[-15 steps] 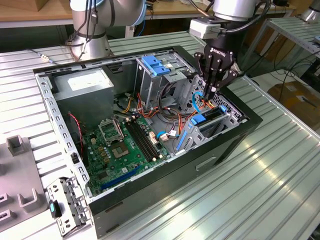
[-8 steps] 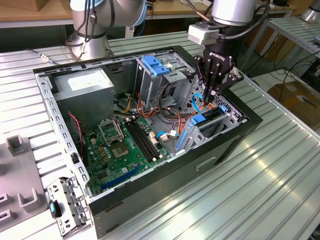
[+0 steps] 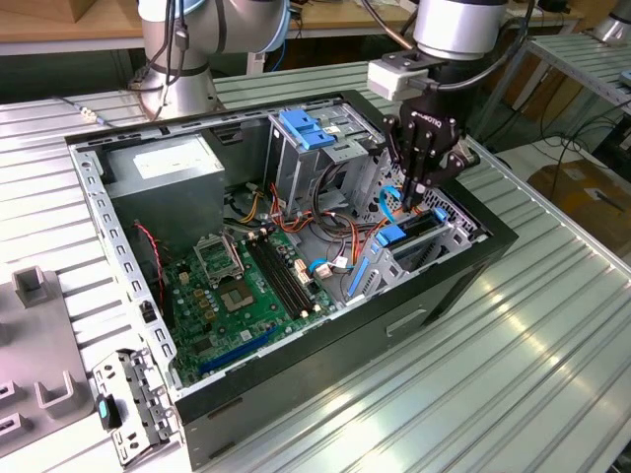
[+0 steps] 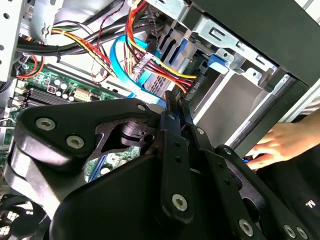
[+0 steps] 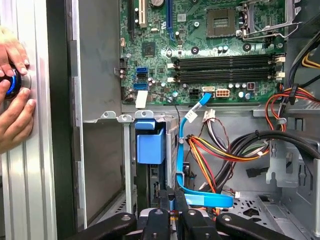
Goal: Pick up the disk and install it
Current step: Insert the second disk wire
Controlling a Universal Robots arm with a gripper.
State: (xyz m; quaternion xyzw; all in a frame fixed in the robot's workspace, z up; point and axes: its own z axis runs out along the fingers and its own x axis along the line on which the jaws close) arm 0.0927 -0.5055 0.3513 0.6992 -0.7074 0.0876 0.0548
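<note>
While our pincer (image 3: 416,202) hangs with fingers drawn together over the drive cage (image 3: 424,246), the disk (image 5: 150,165) already stands in its slot; we judge a straight, gentle downward press, clear of the blue cable (image 5: 187,150), seats it best.

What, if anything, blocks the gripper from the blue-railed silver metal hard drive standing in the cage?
Probably nothing: the gripper hangs just above the hard drive at the cage's open top. The flat blue cable runs close beside, though.
</note>
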